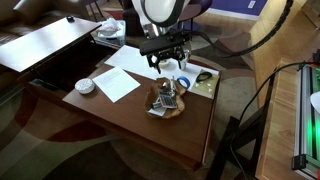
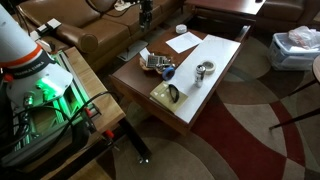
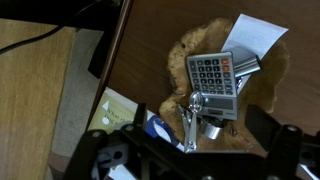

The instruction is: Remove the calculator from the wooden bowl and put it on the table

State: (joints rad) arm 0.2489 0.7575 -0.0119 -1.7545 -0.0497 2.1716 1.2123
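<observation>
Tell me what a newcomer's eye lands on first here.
The small flat grey calculator lying in the irregularly shaped mid-brown wooden bowl stands out, on the large dark reddish-brown wooden table. The robot's black claw hangs right above the bowl, and white paper sheets lie nearby on the same table.

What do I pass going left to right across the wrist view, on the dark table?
yellow-green card → blue and white object → calculator, lying in the wooden bowl → white paper. The metal piece just below the calculator overlaps it, so it is left out.
</observation>
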